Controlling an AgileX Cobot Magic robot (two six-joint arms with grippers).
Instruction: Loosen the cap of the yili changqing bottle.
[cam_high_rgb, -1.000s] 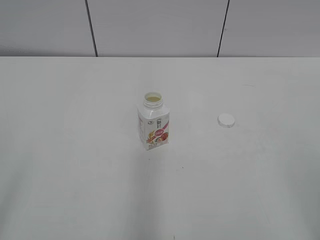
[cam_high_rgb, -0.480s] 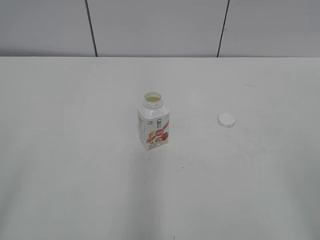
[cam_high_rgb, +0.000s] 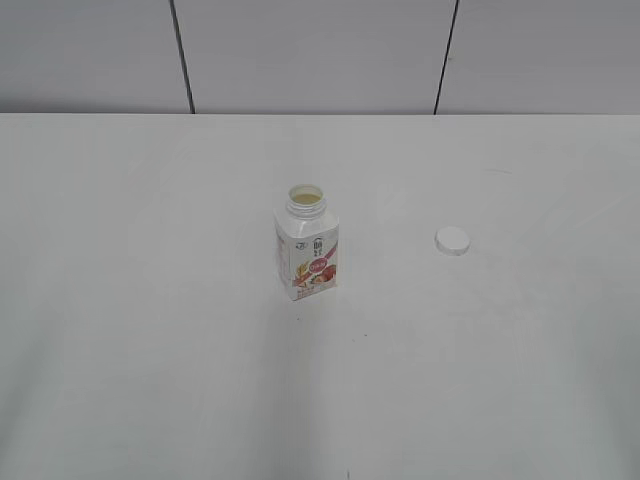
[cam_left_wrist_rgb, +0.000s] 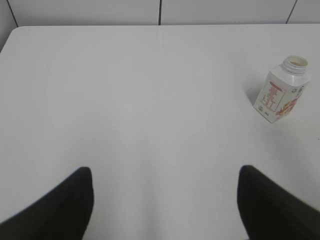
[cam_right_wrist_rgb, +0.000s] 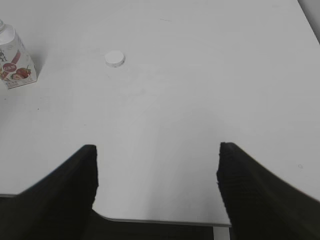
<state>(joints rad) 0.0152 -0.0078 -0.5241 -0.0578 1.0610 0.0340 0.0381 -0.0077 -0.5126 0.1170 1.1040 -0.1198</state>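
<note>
The yili changqing bottle (cam_high_rgb: 307, 246) stands upright near the middle of the white table, its neck open with no cap on it. It also shows in the left wrist view (cam_left_wrist_rgb: 281, 91) and at the left edge of the right wrist view (cam_right_wrist_rgb: 14, 62). The white cap (cam_high_rgb: 452, 241) lies flat on the table to the bottle's right, apart from it, and shows in the right wrist view (cam_right_wrist_rgb: 115, 58). My left gripper (cam_left_wrist_rgb: 165, 172) is open and empty, well short of the bottle. My right gripper (cam_right_wrist_rgb: 156, 150) is open and empty above the table's near edge. Neither gripper shows in the exterior view.
The white table (cam_high_rgb: 150, 330) runs back to a grey panelled wall (cam_high_rgb: 320, 50). The table's near edge and rounded corner show in the right wrist view (cam_right_wrist_rgb: 150, 220).
</note>
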